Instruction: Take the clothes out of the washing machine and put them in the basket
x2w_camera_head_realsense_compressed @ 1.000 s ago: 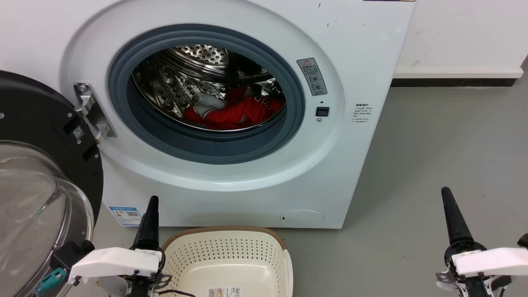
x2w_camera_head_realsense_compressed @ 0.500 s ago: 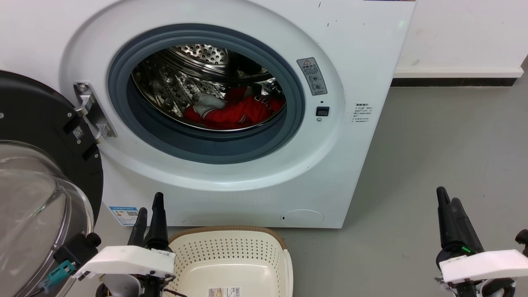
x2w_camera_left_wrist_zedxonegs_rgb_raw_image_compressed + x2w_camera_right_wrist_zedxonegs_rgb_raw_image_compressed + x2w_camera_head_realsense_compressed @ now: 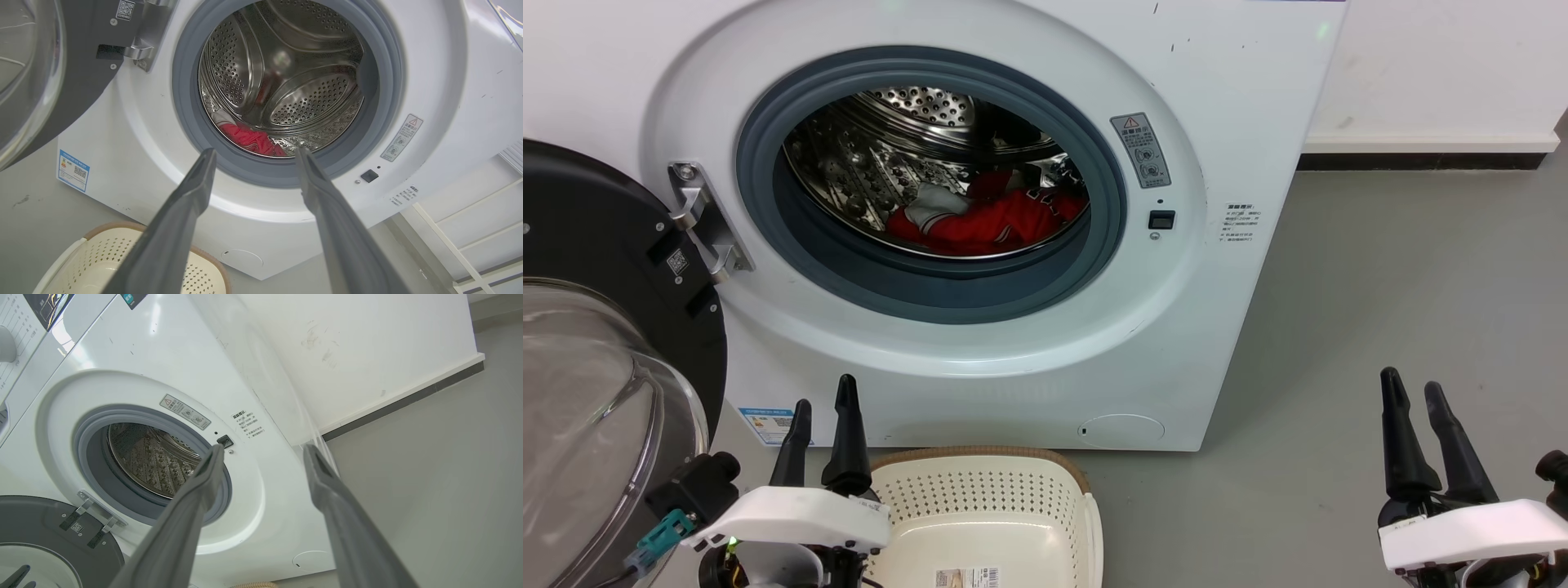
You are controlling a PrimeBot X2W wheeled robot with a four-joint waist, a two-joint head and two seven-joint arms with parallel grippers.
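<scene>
Grey floor below; left hand and right hand, open earlier, still gape wide; clothes lie well beyond, inside the washing machine.

clothes in washing machine, basket before it

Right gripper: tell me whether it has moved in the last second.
Yes. The right gripper has shifted slightly left, toward the washing machine, which stayed put in the head view.
</scene>
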